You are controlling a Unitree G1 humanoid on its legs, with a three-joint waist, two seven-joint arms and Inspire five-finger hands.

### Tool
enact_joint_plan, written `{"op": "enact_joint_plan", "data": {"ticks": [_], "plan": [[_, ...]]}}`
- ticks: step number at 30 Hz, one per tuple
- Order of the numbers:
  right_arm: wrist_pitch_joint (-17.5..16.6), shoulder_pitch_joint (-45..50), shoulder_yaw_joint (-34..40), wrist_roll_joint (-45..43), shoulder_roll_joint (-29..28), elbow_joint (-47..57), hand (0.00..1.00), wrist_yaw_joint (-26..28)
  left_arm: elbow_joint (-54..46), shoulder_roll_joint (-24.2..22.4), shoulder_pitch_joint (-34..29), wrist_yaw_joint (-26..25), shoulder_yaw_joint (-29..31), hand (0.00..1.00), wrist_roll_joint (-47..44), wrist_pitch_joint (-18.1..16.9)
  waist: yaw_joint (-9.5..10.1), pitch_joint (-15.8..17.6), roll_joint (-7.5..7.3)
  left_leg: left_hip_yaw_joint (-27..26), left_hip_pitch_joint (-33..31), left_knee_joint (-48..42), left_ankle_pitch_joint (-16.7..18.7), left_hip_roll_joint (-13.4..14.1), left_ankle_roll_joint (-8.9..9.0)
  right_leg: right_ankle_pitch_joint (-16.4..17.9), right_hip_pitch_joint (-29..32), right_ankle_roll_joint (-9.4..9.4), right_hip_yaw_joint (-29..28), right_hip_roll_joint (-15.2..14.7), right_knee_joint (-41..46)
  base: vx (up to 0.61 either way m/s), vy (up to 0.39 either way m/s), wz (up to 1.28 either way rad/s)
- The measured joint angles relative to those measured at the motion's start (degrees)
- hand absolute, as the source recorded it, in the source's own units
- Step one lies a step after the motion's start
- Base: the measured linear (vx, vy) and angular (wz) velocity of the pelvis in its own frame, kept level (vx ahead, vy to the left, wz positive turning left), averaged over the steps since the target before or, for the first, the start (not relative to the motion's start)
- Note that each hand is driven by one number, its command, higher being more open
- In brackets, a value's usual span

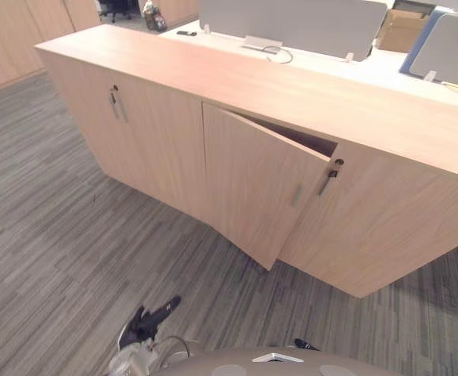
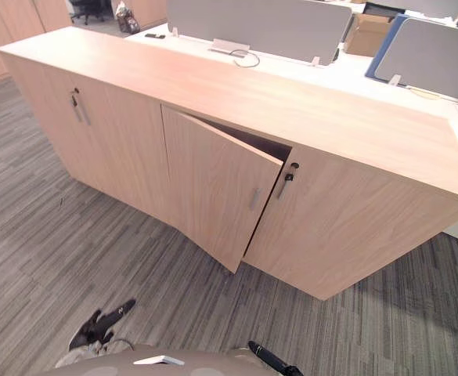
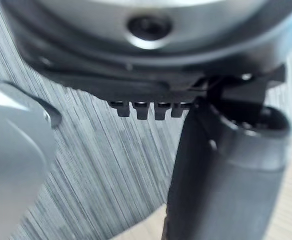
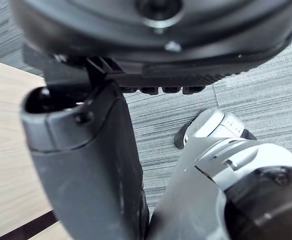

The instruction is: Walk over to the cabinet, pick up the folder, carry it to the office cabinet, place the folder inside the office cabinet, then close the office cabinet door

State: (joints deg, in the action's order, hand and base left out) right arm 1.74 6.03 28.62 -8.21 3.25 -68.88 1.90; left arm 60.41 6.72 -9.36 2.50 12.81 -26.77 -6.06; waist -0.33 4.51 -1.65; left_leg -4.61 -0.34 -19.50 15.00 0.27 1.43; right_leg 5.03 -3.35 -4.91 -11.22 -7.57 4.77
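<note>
A long, low light-wood office cabinet [image 1: 291, 94] stands across the grey carpet in front of me. Its middle door [image 1: 260, 188] hangs partly ajar, swung out toward me, with a dark gap [image 1: 303, 139] showing above it. A slim handle [image 1: 297, 196] sits near the door's free edge. The neighbouring right door [image 2: 346, 219] is closed and has a key in its lock [image 2: 289, 177]. My left hand [image 1: 146, 317] hangs low at the lower left, fingers straight, holding nothing. My right hand [image 2: 272, 360] shows at the bottom edge; its wrist view shows the thumb [image 4: 86, 165] with nothing in the grasp.
The cabinet's two left doors [image 1: 115, 102] are closed. Behind the cabinet stand white desks with grey divider screens [image 1: 291, 23], a blue screen [image 1: 416, 43] and a cardboard box [image 1: 401, 31]. Wooden wall panels [image 1: 9, 39] line the far left.
</note>
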Motion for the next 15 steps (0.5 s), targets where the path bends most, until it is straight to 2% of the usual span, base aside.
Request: {"op": "enact_joint_plan", "data": {"ticks": [2,5,7,9,15], "plan": [[0.0,-0.1,0.1,0.3,0.0,0.0,1.00,0.5,3.2,0.0,-0.5,0.6,0.6,1.00,2.7,0.4,0.09,-0.4,0.07,-1.6,1.5,1.0,-0.3,-0.7,-1.17,-0.4,-0.2,-0.83,-0.8,-0.4,0.2,0.16,0.103,-0.47],[0.0,-0.9,-0.1,1.1,0.9,0.1,1.00,1.6,5.4,-0.4,-2.2,2.0,1.8,1.00,5.9,1.2,0.32,-0.6,1.40,-5.5,4.1,4.2,-0.6,0.0,-2.08,-0.7,1.6,-1.42,0.8,-0.3,2.3,0.12,0.036,-0.66],[-0.2,-1.0,-0.2,1.1,1.3,0.1,1.00,1.5,6.7,-0.9,-2.4,2.5,3.6,1.00,7.2,1.2,0.26,-0.6,2.20,-7.2,6.3,6.4,-1.2,0.1,-2.86,-1.0,2.1,-1.66,9.2,-0.5,4.1,0.09,-0.017,-0.45],[-0.2,-0.5,-0.1,1.1,1.3,0.0,1.00,1.5,7.0,-1.4,-2.2,2.8,4.0,1.00,7.5,1.2,0.15,-0.5,2.37,-7.3,7.3,7.0,-1.3,-0.1,-2.99,-1.0,1.2,-1.64,9.5,-0.5,3.6,0.07,0.011,-0.16],[-0.9,0.4,-1.8,1.1,1.3,-0.7,1.00,1.1,6.4,-2.5,-0.1,2.4,6.1,1.00,9.5,1.1,0.00,-1.4,2.02,-7.8,8.9,11.0,-2.9,-0.1,-2.61,-5.3,-1.9,-1.45,12.8,-0.3,-5.1,0.01,0.001,-0.07]]}}
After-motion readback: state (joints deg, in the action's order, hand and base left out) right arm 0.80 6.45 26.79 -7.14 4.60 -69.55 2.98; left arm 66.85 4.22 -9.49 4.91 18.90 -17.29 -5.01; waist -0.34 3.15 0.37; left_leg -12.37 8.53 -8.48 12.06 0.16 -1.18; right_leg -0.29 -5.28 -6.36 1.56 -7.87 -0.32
